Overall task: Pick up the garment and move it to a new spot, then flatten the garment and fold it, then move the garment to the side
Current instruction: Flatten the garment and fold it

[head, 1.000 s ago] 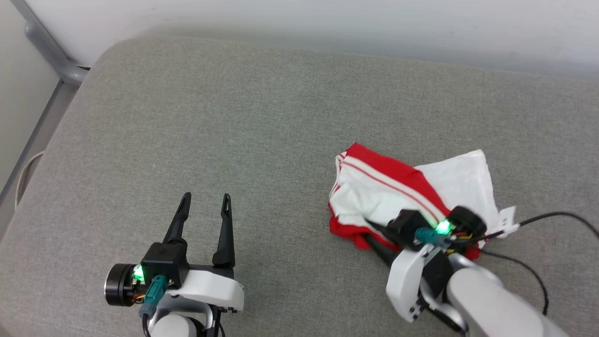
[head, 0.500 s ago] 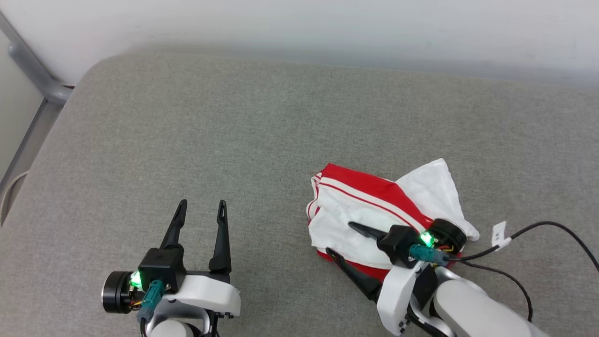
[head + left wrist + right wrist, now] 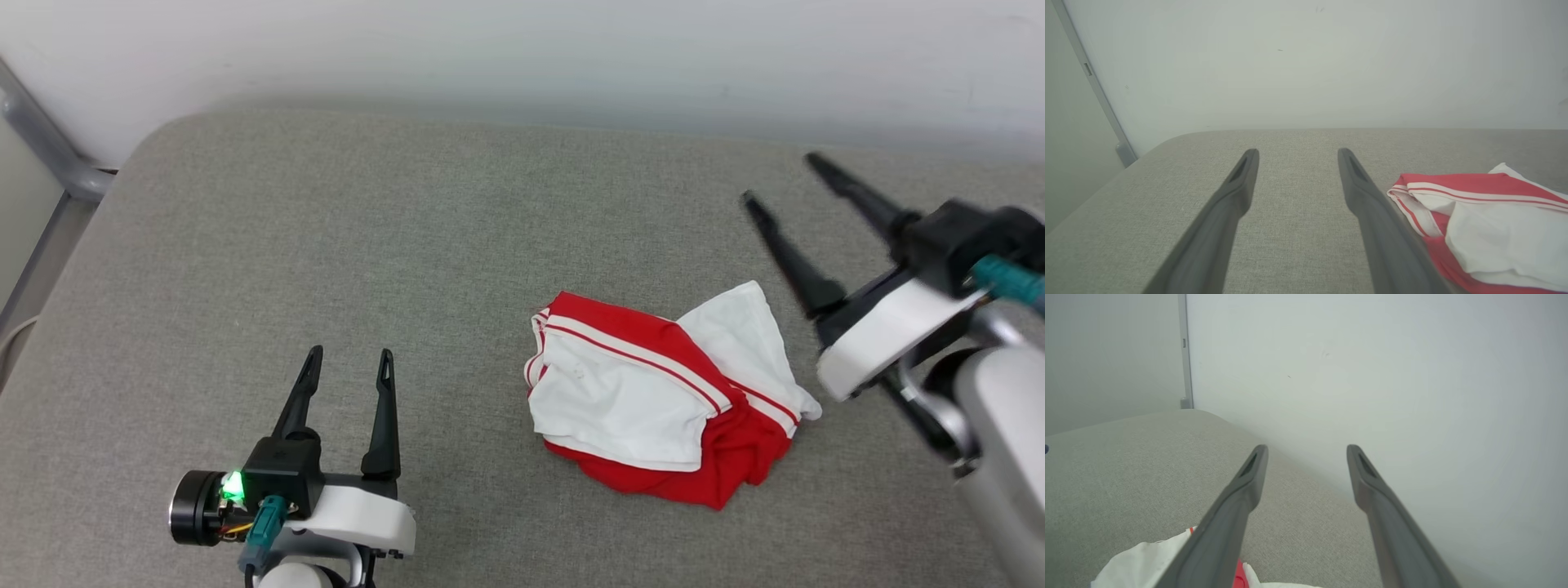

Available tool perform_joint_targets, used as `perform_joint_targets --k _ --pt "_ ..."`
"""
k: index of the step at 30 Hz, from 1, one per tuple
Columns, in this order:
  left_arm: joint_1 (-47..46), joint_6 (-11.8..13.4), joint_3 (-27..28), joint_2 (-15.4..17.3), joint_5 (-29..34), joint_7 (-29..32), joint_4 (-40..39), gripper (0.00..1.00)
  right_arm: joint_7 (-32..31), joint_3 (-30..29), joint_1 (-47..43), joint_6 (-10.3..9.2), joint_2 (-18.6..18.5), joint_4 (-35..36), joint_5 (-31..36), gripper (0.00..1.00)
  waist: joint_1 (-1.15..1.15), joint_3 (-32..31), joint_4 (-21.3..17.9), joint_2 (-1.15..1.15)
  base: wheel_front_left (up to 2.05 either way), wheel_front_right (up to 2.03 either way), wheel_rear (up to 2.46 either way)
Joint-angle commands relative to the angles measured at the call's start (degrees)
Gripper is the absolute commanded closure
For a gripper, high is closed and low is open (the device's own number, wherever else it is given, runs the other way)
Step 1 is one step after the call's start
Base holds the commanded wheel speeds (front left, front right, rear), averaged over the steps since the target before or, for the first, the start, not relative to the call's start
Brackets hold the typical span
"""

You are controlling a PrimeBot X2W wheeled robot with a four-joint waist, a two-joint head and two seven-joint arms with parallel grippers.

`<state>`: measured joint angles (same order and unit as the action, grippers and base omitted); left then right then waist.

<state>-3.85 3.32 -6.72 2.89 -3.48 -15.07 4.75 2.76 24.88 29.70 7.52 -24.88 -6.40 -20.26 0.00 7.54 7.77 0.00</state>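
Right gripper (image 3: 780, 180) is hanging with its two dark fingers spread wide and nothing between them, off to the right of the garment (image 3: 645, 400) and not touching it; its pale forearm is running out of the head view at the right edge. Left gripper (image 3: 349, 354) is likewise gaping and empty, sitting low at the near left, well apart from the cloth, its arm being cut off by the bottom edge. Crumpled in a heap, the red-and-white garment is lying right of centre on the grey padded surface (image 3: 326, 245), its folds hiding the collar and most of the body. From the left wrist, the shirt (image 3: 1494, 212) is slipping partly behind the near finger and past the frame's right side; from the right wrist, just a white-and-red corner (image 3: 1147, 555) is peeking out beside a finger. Bare padding is stretching broadly to the left and toward the rounded far corner, where the surface is meeting the wall (image 3: 522, 49) and a grey metal rail (image 3: 41, 139).
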Motion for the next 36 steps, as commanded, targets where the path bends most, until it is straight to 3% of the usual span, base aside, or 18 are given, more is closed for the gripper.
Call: perform_joint_targets --k 1,4,8,15,20,24,36 --pt "-0.3 -0.2 0.0 0.0 0.5 -0.1 -0.4 0.0 -1.7 -1.7 0.8 -0.06 -0.2 0.2 -0.8 0.0 0.0 0.5 0.2 0.0 0.0 0.0 0.0" --pt "-1.1 -0.3 -0.4 0.0 0.7 -0.1 -0.9 0.0 -7.2 -5.1 2.8 -0.07 -3.2 -0.3 0.9 0.0 0.0 1.5 0.7 0.0 0.0 0.0 0.0" --pt "-2.0 -0.1 -1.2 0.0 0.6 -0.1 -1.4 0.0 -15.3 -6.8 5.2 -0.08 -6.2 -2.7 -2.2 0.0 0.0 3.1 1.6 0.0 0.0 0.0 0.0" --pt "-3.7 0.5 -3.1 0.0 0.8 -0.1 -2.2 0.0 -32.4 0.7 8.7 -0.07 -12.8 -5.1 -10.1 0.0 0.0 6.4 3.7 0.0 0.0 0.0 0.0" --pt "-5.3 1.0 -4.5 0.0 0.3 -0.1 -2.5 0.0 -39.8 6.9 11.2 -0.07 -15.0 -5.7 -14.6 0.0 0.0 8.8 5.3 0.0 0.0 0.0 0.0" --pt "-6.4 1.7 -5.8 0.0 -0.4 -0.1 -2.7 0.0 -42.1 11.3 13.2 -0.07 -15.5 -7.8 -15.1 0.0 0.0 10.8 6.8 0.0 0.0 0.0 0.0" --pt "-8.5 3.0 -7.5 0.0 -1.9 -0.1 -2.5 0.0 -39.4 23.9 11.9 0.04 -13.0 -21.5 -17.1 0.0 0.0 13.9 9.0 0.0 0.0 0.0 0.0"
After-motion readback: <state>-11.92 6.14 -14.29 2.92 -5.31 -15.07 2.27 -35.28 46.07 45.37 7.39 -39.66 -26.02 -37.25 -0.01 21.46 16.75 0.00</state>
